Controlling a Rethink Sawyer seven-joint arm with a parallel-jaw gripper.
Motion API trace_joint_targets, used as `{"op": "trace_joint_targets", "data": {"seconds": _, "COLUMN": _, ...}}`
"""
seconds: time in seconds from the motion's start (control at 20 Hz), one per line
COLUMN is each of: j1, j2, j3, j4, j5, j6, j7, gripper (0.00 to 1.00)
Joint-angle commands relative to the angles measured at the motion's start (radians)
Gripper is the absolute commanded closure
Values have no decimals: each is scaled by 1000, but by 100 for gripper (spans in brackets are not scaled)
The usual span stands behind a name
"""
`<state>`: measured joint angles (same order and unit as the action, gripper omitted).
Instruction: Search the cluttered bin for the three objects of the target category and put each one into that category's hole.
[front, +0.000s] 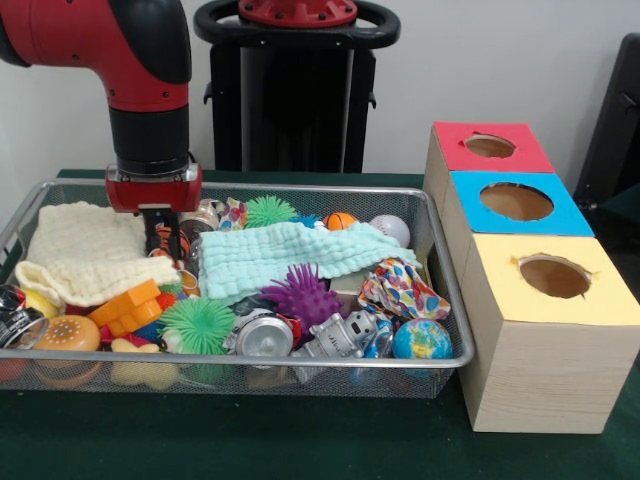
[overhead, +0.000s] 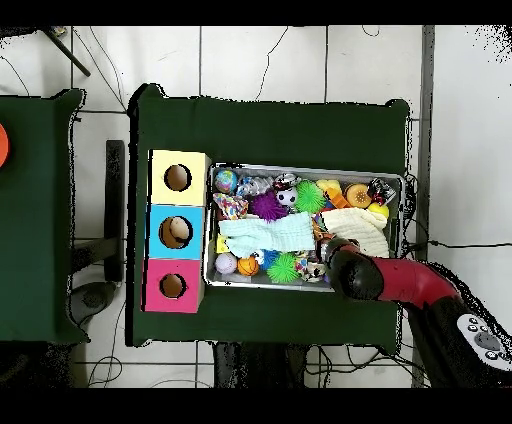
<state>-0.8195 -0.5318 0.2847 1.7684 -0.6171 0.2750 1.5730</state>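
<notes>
The claw (front: 160, 232) is down inside the wire bin (front: 447, 300), at its far side in the front view, between a cream cloth (front: 78, 250) and a pale green cloth (front: 280, 255). Its black tip sits against a small dark and orange thing that I cannot identify, and I cannot tell whether the claw is spread or closed on anything. The bin rests on the green tabletop (front: 250, 440), just beside a row of three wooden boxes: a red-topped box (front: 490, 160), a blue-topped box (front: 560, 210) and a yellow-topped box (front: 600, 300), each with one round hole in its lid.

The risks come mostly from the crowding. The two cloths are soft, waffled and loosely folded; either could snag on the claw and drag up with it, spilling neighbours. They also cover part of the pile, so wanted objects may lie hidden beneath. The purple spiky ball (front: 300, 292) and green spiky ball (front: 197, 322) look rubbery and squashy, likely to deform. The globe ball (front: 421, 339) and white baseball (front: 392, 229) are smooth and round and could roll away. The shiny silver can (front: 262, 335) looks hard and slippery.
</notes>
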Motion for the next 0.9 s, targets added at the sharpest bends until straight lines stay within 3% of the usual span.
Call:
{"op": "trace_joint_targets", "data": {"seconds": 0.05, "j1": -3, "j2": -16, "j3": 61, "j4": -10, "j5": -9, "j6": 24, "j7": 12, "gripper": 100}}
{"op": "trace_joint_targets", "data": {"seconds": 0.9, "j1": -30, "j2": -215, "j3": 90, "j4": 132, "j5": 75, "j6": 154, "j7": -22, "gripper": 100}}
